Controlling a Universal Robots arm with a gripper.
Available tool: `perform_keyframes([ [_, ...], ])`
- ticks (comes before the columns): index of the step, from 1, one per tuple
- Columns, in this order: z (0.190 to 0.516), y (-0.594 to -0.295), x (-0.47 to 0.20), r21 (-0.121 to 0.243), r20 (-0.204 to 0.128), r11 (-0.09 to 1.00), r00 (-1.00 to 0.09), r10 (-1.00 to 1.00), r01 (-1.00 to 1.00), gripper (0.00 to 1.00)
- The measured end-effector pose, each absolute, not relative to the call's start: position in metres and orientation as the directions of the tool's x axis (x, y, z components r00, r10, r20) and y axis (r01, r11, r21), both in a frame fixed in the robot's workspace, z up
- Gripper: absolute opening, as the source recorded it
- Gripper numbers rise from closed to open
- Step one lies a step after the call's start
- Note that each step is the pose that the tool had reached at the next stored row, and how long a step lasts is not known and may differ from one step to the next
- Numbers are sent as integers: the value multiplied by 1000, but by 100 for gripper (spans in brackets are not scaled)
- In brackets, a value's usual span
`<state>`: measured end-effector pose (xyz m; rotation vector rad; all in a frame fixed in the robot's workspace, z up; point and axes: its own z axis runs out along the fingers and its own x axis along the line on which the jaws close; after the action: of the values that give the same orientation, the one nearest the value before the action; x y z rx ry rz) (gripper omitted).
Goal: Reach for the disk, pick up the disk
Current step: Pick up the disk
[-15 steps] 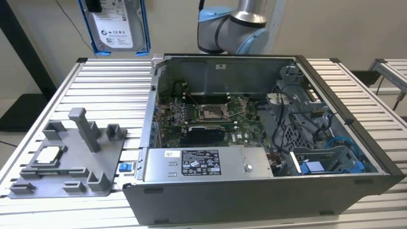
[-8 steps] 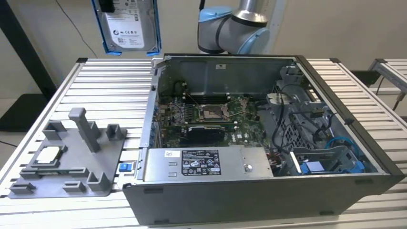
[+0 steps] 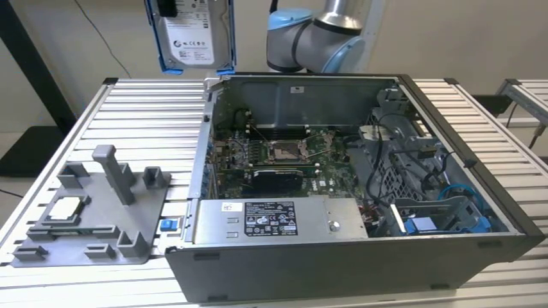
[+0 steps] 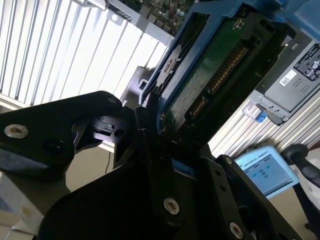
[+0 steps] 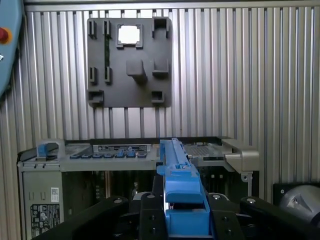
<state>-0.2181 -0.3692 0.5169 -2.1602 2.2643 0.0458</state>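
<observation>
Disk (image 3: 194, 38) hangs high over the table's (image 3: 145, 122) far edge, clear of the open computer case (image 3: 342, 269). We see the gripper (image 4: 159, 131) pinching one end of its blue bracket. Risk as we judge it: with so narrow a hold, the disk could pivot or slip and drop onto the table.

In the exterior view, the computer case (image 3: 342, 273) is placed on the table (image 3: 145, 122) at centre and right of frame. The power supply box (image 3: 274, 219) is seated inside against the near wall, the motherboard (image 3: 248, 153) behind it. The fixture plate (image 3: 94, 221) is laid at lower left beside the case, with the chip (image 3: 64, 208) on it. The disk (image 3: 192, 38) is held aloft at upper left, left of the robot arm (image 3: 317, 38); in the second wrist view it is clamped in the gripper (image 4: 160, 125).
</observation>
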Motion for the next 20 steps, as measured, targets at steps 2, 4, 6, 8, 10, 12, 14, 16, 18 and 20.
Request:
perform_keyframes([
  [2,517,-369,-212,13,-29,47,-47,-998,-999,0],
  [4,517,-369,-205,13,-29,47,-47,-998,-999,0],
  [6,517,-369,-198,13,-29,47,-47,-998,-999,0],
  [8,517,-369,-192,13,-29,47,-47,-998,-999,0],
  [10,517,-369,-185,13,-29,47,-47,-998,-999,0],
  [12,517,-369,-178,13,-29,47,-47,-998,-999,0],
  [14,517,-369,-171,13,-29,47,-47,-998,-999,0],
  [16,517,-369,-165,13,-29,47,-47,-998,-999,0],
  [18,517,-369,-158,13,-29,47,-47,-998,-999,0],
  [20,517,-369,-150,13,-29,47,-47,-998,-999,0],
])
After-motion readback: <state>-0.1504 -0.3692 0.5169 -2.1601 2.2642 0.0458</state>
